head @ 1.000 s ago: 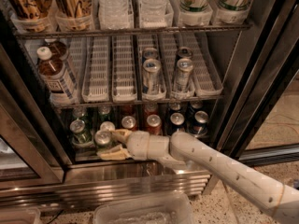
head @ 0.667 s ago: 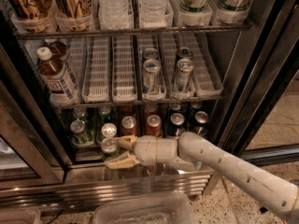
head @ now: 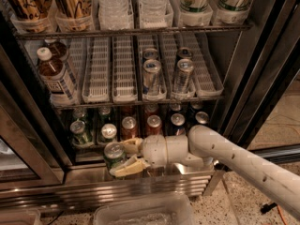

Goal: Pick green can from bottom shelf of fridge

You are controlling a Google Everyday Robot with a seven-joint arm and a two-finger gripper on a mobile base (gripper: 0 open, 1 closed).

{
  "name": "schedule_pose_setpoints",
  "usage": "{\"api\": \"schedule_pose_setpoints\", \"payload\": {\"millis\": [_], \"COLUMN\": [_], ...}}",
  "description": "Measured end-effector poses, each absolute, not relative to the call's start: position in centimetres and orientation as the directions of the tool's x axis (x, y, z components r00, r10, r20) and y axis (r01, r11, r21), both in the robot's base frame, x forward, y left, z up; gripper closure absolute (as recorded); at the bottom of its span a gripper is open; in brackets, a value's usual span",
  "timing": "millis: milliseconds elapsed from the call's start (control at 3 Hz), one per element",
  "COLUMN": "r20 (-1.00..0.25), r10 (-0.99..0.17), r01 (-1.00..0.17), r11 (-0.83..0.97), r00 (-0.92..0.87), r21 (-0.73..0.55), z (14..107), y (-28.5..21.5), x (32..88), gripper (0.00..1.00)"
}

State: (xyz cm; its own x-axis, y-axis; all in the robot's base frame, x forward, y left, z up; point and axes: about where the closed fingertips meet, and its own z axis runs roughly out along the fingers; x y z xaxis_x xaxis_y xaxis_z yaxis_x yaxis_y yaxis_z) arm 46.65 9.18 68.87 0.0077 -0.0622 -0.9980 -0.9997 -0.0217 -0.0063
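Observation:
My gripper [head: 118, 159] is in the camera view, low at the front of the fridge [head: 253, 78]. It is shut on a green can [head: 114, 152] with a silver lid. One pale finger [head: 131, 146] lies behind the can and the other [head: 127, 167] in front of it. The can is upright and held just in front of the bottom shelf [head: 89, 148], above the steel base panel [head: 140, 184]. Two more green cans [head: 80, 131] stand on that shelf to the left. My white arm reaches in from the lower right.
Red-brown cans [head: 129, 125] and dark blue cans [head: 177, 121] stand behind my wrist. Above is a white-laned rack [head: 99, 74] with tall silver cans [head: 151, 74] and brown bottles [head: 54, 74]. A clear plastic bin [head: 145, 212] lies on the floor below. Black door frames flank both sides.
My gripper has drawn back out of the bottom shelf toward the camera, lower in view, with the green can between its fingers.

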Motion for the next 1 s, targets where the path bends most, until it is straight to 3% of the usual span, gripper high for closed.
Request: {"api": "schedule_pose_setpoints", "payload": {"millis": [667, 1000], "r20": [-0.994, -0.993], "r10": [-0.088, -0.090], "r01": [-0.976, -0.974], "r11": [-0.201, -0.208], "r00": [-0.067, -0.071], "r21": [0.084, 0.088], "z": [73.3, 73.5], "y": [9.3, 9.3], "x": [43.0, 42.8], "gripper": [1.00, 1.00]}}
